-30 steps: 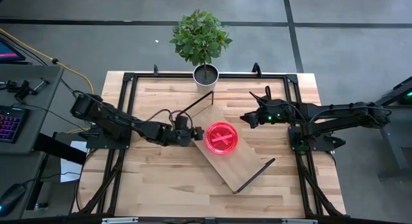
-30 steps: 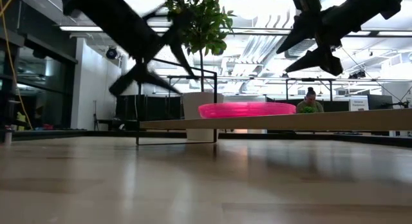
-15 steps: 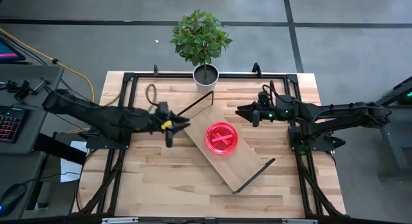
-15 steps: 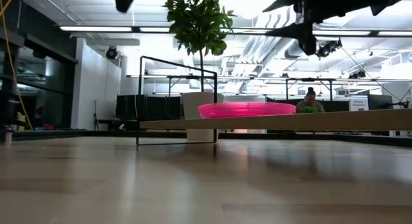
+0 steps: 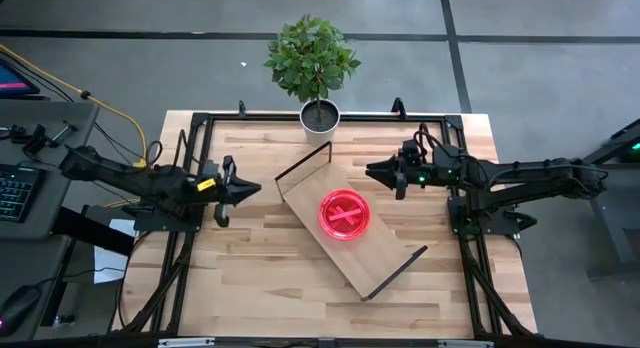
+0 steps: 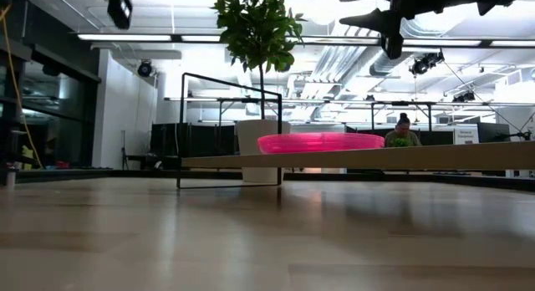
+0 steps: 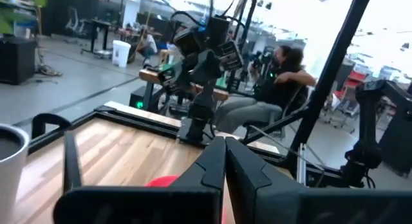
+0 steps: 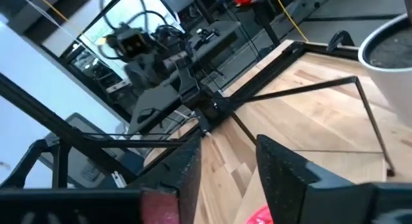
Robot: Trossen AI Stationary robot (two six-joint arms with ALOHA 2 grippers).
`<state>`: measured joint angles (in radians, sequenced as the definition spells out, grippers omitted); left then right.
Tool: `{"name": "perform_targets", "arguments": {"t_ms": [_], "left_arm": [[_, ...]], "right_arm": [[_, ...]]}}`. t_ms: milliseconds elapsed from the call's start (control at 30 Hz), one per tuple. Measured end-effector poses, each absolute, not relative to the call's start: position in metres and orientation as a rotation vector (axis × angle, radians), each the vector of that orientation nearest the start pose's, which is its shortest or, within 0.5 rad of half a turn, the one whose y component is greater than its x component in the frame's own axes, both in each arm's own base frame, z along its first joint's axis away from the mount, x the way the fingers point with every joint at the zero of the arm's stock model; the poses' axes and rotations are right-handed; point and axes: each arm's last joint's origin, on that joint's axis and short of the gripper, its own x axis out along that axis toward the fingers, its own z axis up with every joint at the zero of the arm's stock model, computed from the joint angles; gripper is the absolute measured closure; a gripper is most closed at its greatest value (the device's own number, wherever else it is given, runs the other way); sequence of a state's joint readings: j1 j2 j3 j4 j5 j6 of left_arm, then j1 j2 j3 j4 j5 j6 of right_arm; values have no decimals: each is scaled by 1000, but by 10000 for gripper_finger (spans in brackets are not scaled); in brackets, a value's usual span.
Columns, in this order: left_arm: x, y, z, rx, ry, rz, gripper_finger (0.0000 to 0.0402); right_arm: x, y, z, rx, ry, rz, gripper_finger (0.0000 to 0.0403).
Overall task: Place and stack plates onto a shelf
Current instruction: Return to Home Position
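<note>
Pretty quiet right now: the plates (image 5: 343, 215) sit in one neat pink stack around the middle of the shelf (image 5: 386, 254). The shelf lies diagonally on the table (image 5: 250, 288), one wire end near the plant pot (image 5: 320, 115). From table level the stack is a thin pink pile and I can't count them. The left gripper (image 5: 250, 188) hangs up in the air over the table's left side, well apart from the shelf, jaws pinched together on nothing. The right gripper (image 5: 378, 171) hovers to the shelf's right, jaws spread, empty.
</note>
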<state>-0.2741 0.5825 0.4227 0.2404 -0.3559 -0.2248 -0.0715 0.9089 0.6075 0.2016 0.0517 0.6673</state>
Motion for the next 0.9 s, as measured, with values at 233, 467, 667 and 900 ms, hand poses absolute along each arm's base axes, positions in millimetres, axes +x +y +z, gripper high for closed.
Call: {"name": "perform_targets", "arguments": {"t_ms": [233,467,667,900], "left_arm": [[123,-23,232,-307,-180,61,401],[110,-20,203,-364,-301,18,401],[108,-17,195,-310,-272,65,401],[106,-10,196,-304,-289,92,401]], "right_arm": [[205,-16,289,621,55,-149,332],[205,-16,286,605,80,-157,393],[197,-15,292,596,65,-142,401],[171,-11,299,603,91,-110,402]]}}
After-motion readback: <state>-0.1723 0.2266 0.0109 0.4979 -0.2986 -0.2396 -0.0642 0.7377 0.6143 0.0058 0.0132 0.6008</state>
